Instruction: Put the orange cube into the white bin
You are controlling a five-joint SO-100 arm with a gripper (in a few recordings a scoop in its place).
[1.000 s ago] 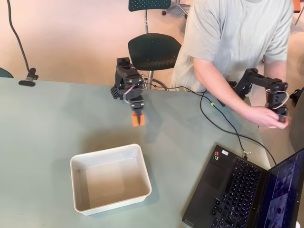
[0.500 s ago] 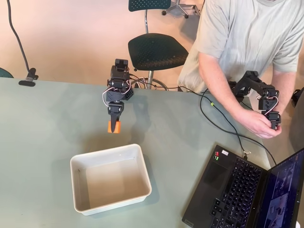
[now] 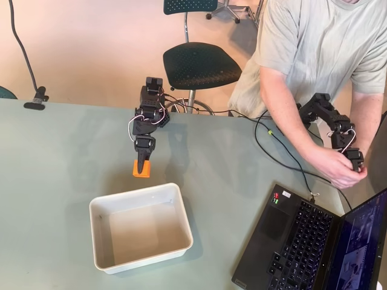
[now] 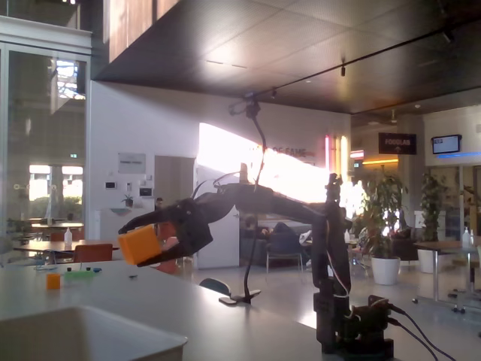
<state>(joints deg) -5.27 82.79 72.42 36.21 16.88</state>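
The end effector (image 3: 142, 167) is seen clenched on the orange cube (image 3: 141, 168), the cube being pinched between the two dark fingers at the tip of the black arm (image 3: 148, 109). In the fixed view the end effector (image 4: 147, 242) is tilted downward and above the table (image 4: 225, 320), with the orange cube (image 4: 140, 244) gripped slightly tilted and clear of the surface. The cube is recorded as small, bright orange and flat-faced, about as wide as the fingertips. In the overhead view it is placed just beyond the far rim of the white bin (image 3: 181, 208), near the bin's middle, not over its interior. The white bin (image 4: 113, 325) is noted as shallow, rectangular and round-cornered. The height of the cube above the table is given by the fixed view; its position relative to the bin's rim is given by the overhead view. A laptop (image 3: 284, 248) is observed at the table's right corner in the overhead view.
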